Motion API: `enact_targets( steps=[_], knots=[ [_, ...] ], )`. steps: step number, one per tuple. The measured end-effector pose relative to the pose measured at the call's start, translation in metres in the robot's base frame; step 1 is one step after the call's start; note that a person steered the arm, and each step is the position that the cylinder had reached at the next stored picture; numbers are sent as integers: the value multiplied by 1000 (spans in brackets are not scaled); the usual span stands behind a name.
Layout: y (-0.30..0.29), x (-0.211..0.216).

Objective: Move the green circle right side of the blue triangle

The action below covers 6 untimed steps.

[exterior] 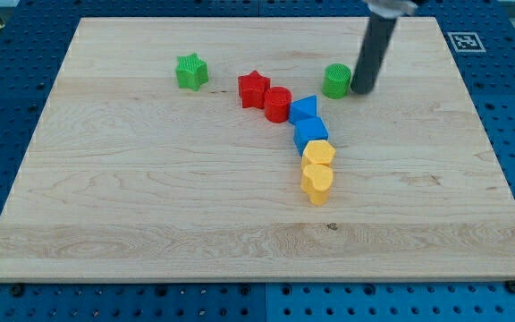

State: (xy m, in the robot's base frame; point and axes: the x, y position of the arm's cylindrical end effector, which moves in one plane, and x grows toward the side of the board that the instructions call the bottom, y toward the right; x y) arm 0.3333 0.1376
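A: What is seen on the table (105, 206), left to right?

B: A green star (190, 72), a red star (253, 88), a red cylinder (278, 104), then the blue triangle (303, 109). The green circle (336, 80) lies up and right of it, apart.

A: And the step in hand?

B: My tip (362, 89) is set just right of the circle, seemingly touching. No pincer is fitted, so no pincer state can be told. Repositioning above the circle is judged needed, so it can be pushed down beside the triangle's right

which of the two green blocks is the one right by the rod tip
The green circle, near the view's top right of the cluster: my tip sits just at its right. The green star lies far off toward the view's left.
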Motion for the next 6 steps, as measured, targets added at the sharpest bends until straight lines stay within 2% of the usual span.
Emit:
enact_targets(
  steps=[1,2,4,6],
  knots=[
    [-27,-38],
    [-51,-39],
    [-22,18],
    [-20,-54]
  ],
)
